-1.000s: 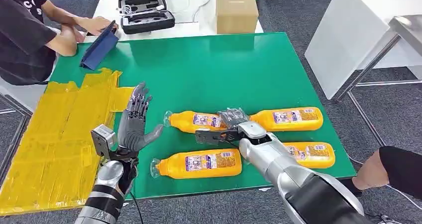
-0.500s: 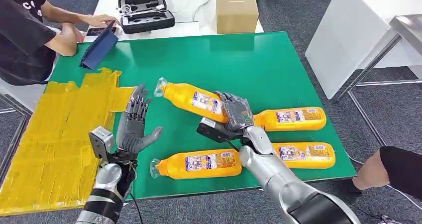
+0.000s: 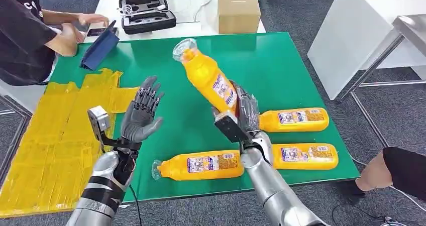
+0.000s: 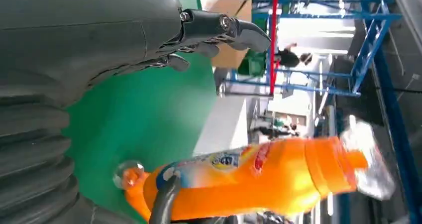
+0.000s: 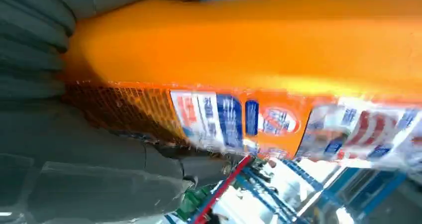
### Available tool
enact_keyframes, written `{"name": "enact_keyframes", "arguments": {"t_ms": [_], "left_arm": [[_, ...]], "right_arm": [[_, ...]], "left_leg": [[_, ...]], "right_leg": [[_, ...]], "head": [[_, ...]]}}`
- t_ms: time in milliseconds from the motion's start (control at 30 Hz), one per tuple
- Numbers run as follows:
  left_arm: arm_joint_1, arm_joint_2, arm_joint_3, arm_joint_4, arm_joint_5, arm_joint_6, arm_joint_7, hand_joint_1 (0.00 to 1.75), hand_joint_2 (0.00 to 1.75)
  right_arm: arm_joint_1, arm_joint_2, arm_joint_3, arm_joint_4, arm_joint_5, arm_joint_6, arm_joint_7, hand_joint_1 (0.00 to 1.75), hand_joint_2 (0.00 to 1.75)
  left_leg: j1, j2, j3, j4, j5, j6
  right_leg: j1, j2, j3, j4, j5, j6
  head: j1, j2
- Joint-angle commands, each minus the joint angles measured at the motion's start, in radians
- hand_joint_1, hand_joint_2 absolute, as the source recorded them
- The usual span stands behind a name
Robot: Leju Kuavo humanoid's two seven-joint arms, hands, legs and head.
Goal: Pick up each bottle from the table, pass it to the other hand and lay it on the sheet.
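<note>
Head view is showing the right hand (image 3: 244, 116) gripping a bottle (image 3: 207, 78) low on its body, lifted clear of the green desk (image 3: 281, 65) and tilting with its clear cap end up and far-left. The left hand (image 3: 139, 116) is waiting near the desk's left side, fingers spread and holding nothing, still apart from the bottle. Three more bottles (image 3: 201, 164) are lying on the desk near the front, and the yellow sheet (image 3: 50, 140) is lying at the left. Held so low, the long bottle risks swinging or slipping during the pass.

Left wrist view is showing the raised bottle (image 4: 278, 176) beyond the spread fingers (image 4: 239, 27), not yet touching them; closing too early would miss it.

Right wrist view is showing the right hand (image 5: 99, 159) wrapping around the orange body (image 5: 239, 50), label against the fingers; a smooth label may be letting it slide.
</note>
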Motion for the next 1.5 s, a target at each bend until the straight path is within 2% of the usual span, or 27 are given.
{"name": "enact_keyframes", "arguments": {"t_ms": [33, 67, 133, 300, 333, 367, 433, 467, 567, 600, 800, 867, 1100, 1200, 1267, 1300, 1333, 1500], "left_arm": [[-0.113, 0.031, -0.069, 0.088, 0.027, 0.004, 0.028, 0.0, 1.75], [-0.109, 0.032, -0.078, 0.075, 0.027, 0.006, 0.028, 0.0, 1.75], [-0.102, 0.026, -0.09, 0.065, 0.026, 0.011, 0.028, 0.0, 1.75], [-0.058, 0.033, -0.148, -0.03, 0.027, 0.021, 0.024, 0.0, 1.75], [-0.054, 0.036, -0.163, -0.045, 0.028, 0.024, 0.024, 0.0, 1.75], [-0.053, 0.038, -0.172, -0.05, 0.028, 0.026, 0.024, 0.0, 1.75], [-0.058, 0.038, -0.179, -0.045, 0.036, 0.03, 0.023, 0.0, 1.75], [-0.058, 0.038, -0.179, -0.045, 0.036, 0.03, 0.023, 0.0, 1.75], [-0.063, 0.037, -0.18, -0.037, 0.037, 0.031, 0.023, 0.0, 1.75], [-0.063, 0.037, -0.18, -0.037, 0.037, 0.031, 0.023, 0.0, 1.75], [-0.064, 0.038, -0.179, -0.034, 0.039, 0.031, 0.023, 0.0, 1.75], [-0.064, 0.038, -0.179, -0.034, 0.039, 0.031, 0.023, 0.0, 1.75], [-0.064, 0.038, -0.179, -0.034, 0.039, 0.031, 0.023, 0.0, 1.75], [-0.069, 0.034, -0.183, -0.019, 0.047, 0.029, 0.024, 0.0, 1.75], [-0.085, 0.028, -0.19, 0.013, 0.051, 0.032, 0.018, 0.0, 1.75], [-0.09, 0.026, -0.19, 0.023, 0.052, 0.036, 0.013, 0.0, 1.75], [-0.097, 0.025, -0.188, 0.04, 0.055, 0.044, 0.007, 0.0, 1.75], [-0.137, 0.024, -0.151, 0.14, 0.082, 0.057, 0.0, 0.0, 1.75]], "right_arm": [[-0.01, 0.025, -0.055, -0.003, -0.015, 0.006, -0.013, 1.75, 1.75], [-0.008, 0.025, -0.055, -0.002, -0.017, 0.009, -0.015, 1.75, 1.75], [-0.004, 0.027, -0.052, 0.0, -0.019, 0.013, -0.016, 1.75, 1.75], [-0.015, 0.029, -0.037, 0.049, -0.01, 0.025, -0.005, 1.71, 1.75], [-0.025, 0.031, -0.02, 0.081, 0.004, 0.038, 0.004, 1.75, 1.75], [-0.037, 0.034, 0.001, 0.114, 0.031, 0.041, 0.02, 1.69, 1.75], [-0.054, 0.047, 0.021, 0.157, 0.057, 0.026, 0.024, 1.71, 1.75], [-0.054, 0.047, 0.021, 0.157, 0.057, 0.026, 0.024, 1.71, 1.75], [-0.058, 0.06, 0.028, 0.17, 0.065, 0.012, 0.031, 1.71, 1.75], [-0.058, 0.06, 0.028, 0.17, 0.065, 0.012, 0.031, 1.71, 1.75], [-0.06, 0.056, 0.027, 0.173, 0.064, 0.014, 0.03, 1.71, 1.75], [-0.06, 0.056, 0.027, 0.173, 0.064, 0.014, 0.03, 1.71, 1.75], [-0.06, 0.056, 0.027, 0.173, 0.064, 0.014, 0.03, 1.71, 1.75], [-0.069, 0.073, 0.04, 0.192, 0.051, 0.061, 0.028, 1.71, 1.75], [-0.082, 0.101, 0.082, 0.215, 0.052, 0.097, -0.001, 1.73, 1.75], [-0.08, 0.111, 0.098, 0.21, 0.046, 0.109, -0.012, 1.71, 1.75], [-0.072, 0.117, 0.142, 0.186, 0.044, 0.133, -0.034, 1.66, 1.75], [-0.022, 0.129, 0.295, 0.068, 0.069, 0.146, -0.048, 1.66, 1.75]], "left_leg": [[0.0, -0.002, 0.003, 0.0, -0.001, -0.001], [0.001, -0.001, 0.007, 0.001, -0.004, -0.001], [0.0, -0.001, 0.003, 0.0, -0.001, -0.001], [0.0, 0.0, 0.005, 0.001, -0.003, -0.001], [0.001, 0.001, 0.007, 0.001, -0.004, -0.001], [0.0, 0.001, 0.003, 0.0, -0.002, -0.001], [0.0, 0.002, 0.008, 0.001, -0.004, -0.001], [0.0, 0.002, 0.002, 0.0, -0.001, -0.001], [0.0, 0.002, 0.005, 0.0, -0.003, -0.001], [0.0, 0.001, 0.001, -0.001, -0.001, -0.001], [0.0, 0.001, 0.005, 0.0, -0.003, -0.001], [0.0, 0.0, 0.002, 0.0, -0.001, 0.0], [0.0, 0.001, 0.004, 0.0, -0.002, -0.001], [0.0, 0.001, 0.005, 0.001, -0.003, -0.001], [0.0, 0.001, 0.002, 0.0, -0.001, -0.001], [0.0, 0.001, 0.005, 0.001, -0.003, -0.001], [0.0, 0.002, 0.003, 0.0, -0.002, -0.001], [0.001, 0.001, 0.003, 0.0, -0.002, -0.001]], "right_leg": [[0.001, -0.003, 0.004, 0.0, -0.002, -0.001], [0.001, -0.003, 0.008, 0.001, -0.004, -0.002], [0.0, -0.001, 0.003, 0.0, -0.001, -0.001], [0.001, -0.001, 0.005, 0.0, -0.003, -0.001], [0.001, -0.001, 0.007, 0.001, -0.004, -0.002], [0.001, 0.0, 0.003, 0.0, -0.001, -0.001], [0.001, 0.0, 0.008, 0.001, -0.003, -0.002], [0.0, 0.001, 0.002, 0.0, -0.001, -0.001], [0.001, 0.0, 0.005, 0.0, -0.002, -0.002], [0.0, 0.0, 0.001, 0.0, 0.0, -0.001], [0.001, 0.0, 0.006, 0.0, -0.003, -0.001], [0.0, 0.0, 0.003, 0.0, -0.001, -0.001], [0.001, 0.0, 0.005, 0.001, -0.002, -0.002], [0.001, 0.0, 0.005, 0.001, -0.002, -0.002], [0.0, 0.0, 0.002, 0.0, -0.001, -0.001], [0.001, 0.0, 0.005, 0.001, -0.003, -0.002], [0.001, 0.001, 0.003, 0.001, -0.002, -0.002], [0.001, 0.0, 0.003, 0.0, -0.002, -0.001]], "head": [[0.0, 0.0], [0.0, 0.0], [0.0, 0.0], [0.0, 0.0], [0.0, 0.0], [0.0, 0.0], [0.0, 0.0], [0.0, 0.0], [0.0, 0.0], [0.0, 0.0], [0.0, 0.0], [0.0, 0.0], [0.0, 0.0], [0.0, 0.0], [0.0, 0.0], [0.0, 0.0], [0.0, 0.0], [0.0, 0.0]]}}
